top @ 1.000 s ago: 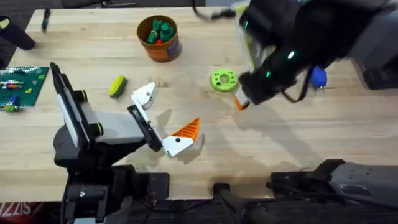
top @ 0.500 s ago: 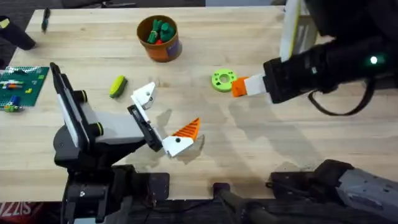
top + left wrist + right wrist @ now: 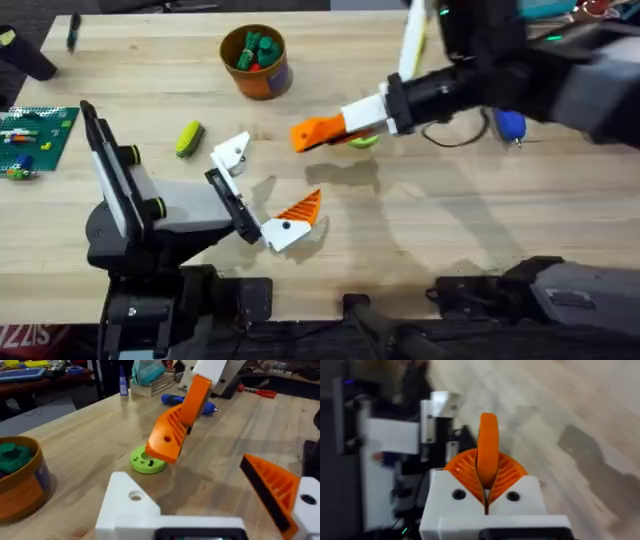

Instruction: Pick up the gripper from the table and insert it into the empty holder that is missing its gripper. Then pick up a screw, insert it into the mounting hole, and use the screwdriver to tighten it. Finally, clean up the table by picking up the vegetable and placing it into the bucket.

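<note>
My right gripper [image 3: 352,119] is shut on the orange gripper [image 3: 316,132], holding it in the air over the table's middle, its tip toward my left arm. Seen in the right wrist view, the orange gripper [image 3: 488,445] stands between the ribbed pads [image 3: 507,472]. My left gripper [image 3: 262,192] is held open above the table; its far finger is the bare white holder [image 3: 232,153] [image 3: 127,505], its near finger carries an orange pad [image 3: 300,209]. The vegetable [image 3: 189,138] lies left of the holder. The bucket [image 3: 257,62] stands at the back. The blue screwdriver [image 3: 511,124] lies far right. A black screw stands in the green ring.
A flat green ring [image 3: 364,141] lies under the right gripper, partly covered. A green brick board [image 3: 35,135] sits at the left edge. A black marker [image 3: 72,32] lies at the back left corner.
The right arm has swung left with the orange gripper, passing over the green ring toward the left arm's white holder. The left arm has not moved.
</note>
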